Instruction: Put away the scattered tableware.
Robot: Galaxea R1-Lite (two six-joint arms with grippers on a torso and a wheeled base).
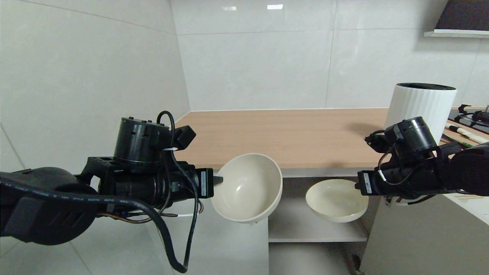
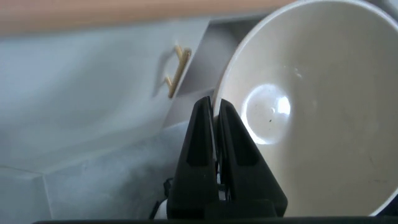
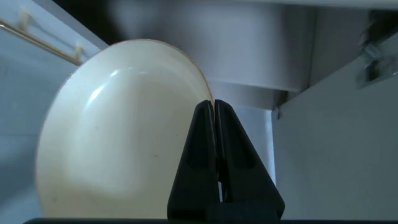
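The bowl (image 1: 248, 187) is pinched at its rim by the left gripper (image 1: 219, 179), the plate (image 1: 336, 200) by the right gripper (image 3: 214, 106). Both are likely slippery, breakable

In the head view the stove (image 1: 471, 114) runs off the right edge, and the right claw (image 1: 358, 187) hides the plate's (image 1: 334, 200) right rim. The left wrist view crops the bowl (image 2: 323, 93).

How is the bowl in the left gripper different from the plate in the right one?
The bowl in the left gripper is deep and tipped on its side; the plate in the right gripper is shallow and lies flatter. Both are cream-white, empty and pinched at the rim.
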